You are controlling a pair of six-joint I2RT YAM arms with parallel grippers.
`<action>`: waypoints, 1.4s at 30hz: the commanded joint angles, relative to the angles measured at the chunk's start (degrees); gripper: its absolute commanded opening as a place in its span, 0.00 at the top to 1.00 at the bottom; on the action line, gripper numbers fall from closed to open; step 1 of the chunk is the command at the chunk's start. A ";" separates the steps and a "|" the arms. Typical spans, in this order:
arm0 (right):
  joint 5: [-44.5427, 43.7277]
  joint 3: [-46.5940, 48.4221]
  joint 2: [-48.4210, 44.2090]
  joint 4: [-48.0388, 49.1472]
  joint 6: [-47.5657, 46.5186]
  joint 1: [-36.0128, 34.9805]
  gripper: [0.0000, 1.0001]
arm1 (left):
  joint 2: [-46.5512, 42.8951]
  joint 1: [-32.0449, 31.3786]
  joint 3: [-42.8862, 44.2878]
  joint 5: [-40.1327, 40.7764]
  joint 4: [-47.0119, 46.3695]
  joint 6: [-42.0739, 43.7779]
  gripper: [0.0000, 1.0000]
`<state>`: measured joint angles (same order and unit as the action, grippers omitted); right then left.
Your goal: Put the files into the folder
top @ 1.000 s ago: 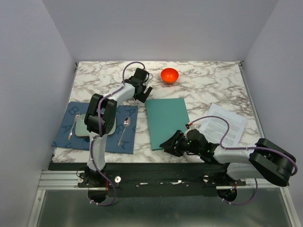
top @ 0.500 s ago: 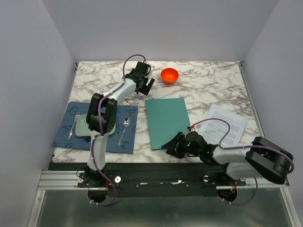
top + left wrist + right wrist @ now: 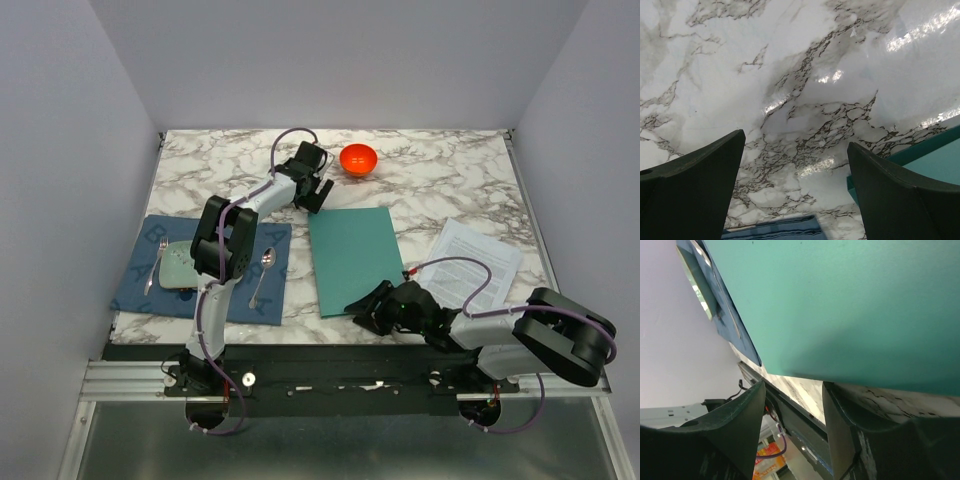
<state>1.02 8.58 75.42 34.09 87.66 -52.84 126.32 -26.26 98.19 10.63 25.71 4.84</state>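
The folder [image 3: 352, 255] lies shut and flat at the middle of the table [image 3: 450, 170], and the files [image 3: 478, 258] rest apart from it at its 3 o'clock, so the step in hand is probably lifting the cover. To do it well, the right gripper [image 3: 364, 312] should slide one finger low along the marble under the folder's 6 o'clock edge and catch only the top leaf. It should then pinch lightly and swing the leaf up and over towards the hinge side, which cannot be told from here. A grip on both leaves would lift the whole folder; a hard push would skate it towards 12 o'clock. The left gripper [image 3: 318, 193] could press the folder's 11 o'clock corner down to pin it. The right arm is stretched low, almost flat to the table, reaching towards 9 o'clock along the near edge, its fingers partly spread with nothing between them and their tips just short of the folder's edge. The left arm reaches far out towards 1 o'clock, its wrist tipped down, its fingers spread wide and empty over bare marble just beside that corner.
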 commanded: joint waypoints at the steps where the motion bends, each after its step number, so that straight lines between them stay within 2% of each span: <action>1: -5.67 -2.16 -2.72 -0.77 1.29 -0.25 0.43 | -1.95 -0.98 -3.97 -1.49 -0.66 0.26 0.01; 21: -8.84 0.20 -8.44 -1.21 0.15 0.46 0.47 | -7.05 -1.69 -13.02 -1.14 -1.11 2.80 0.03; 30: -13.32 6.35 -8.01 -7.10 -3.10 0.37 0.53 | -8.28 -2.83 -14.43 -2.19 -0.14 3.51 0.04; 33: -13.67 9.96 -4.86 -8.33 -4.95 0.37 0.58 | -8.81 -3.27 -15.22 -2.81 0.04 3.77 0.05; 36: -14.02 13.29 -2.65 -10.52 -6.88 0.46 0.71 | -9.34 -3.88 -15.84 -3.78 0.74 4.12 0.06; 37: -14.37 14.26 -2.47 -12.71 -7.41 0.37 0.78 | -9.60 -3.97 -16.01 -4.13 0.83 4.30 0.07; 42: -18.76 19.01 -2.56 -17.82 -13.72 0.46 0.94 | -11.01 -5.03 -16.89 -6.41 2.14 4.48 0.09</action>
<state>-9.82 23.11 72.64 19.79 80.18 -52.77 116.33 -30.15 83.79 8.49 21.12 8.62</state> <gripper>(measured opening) 0.111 0.916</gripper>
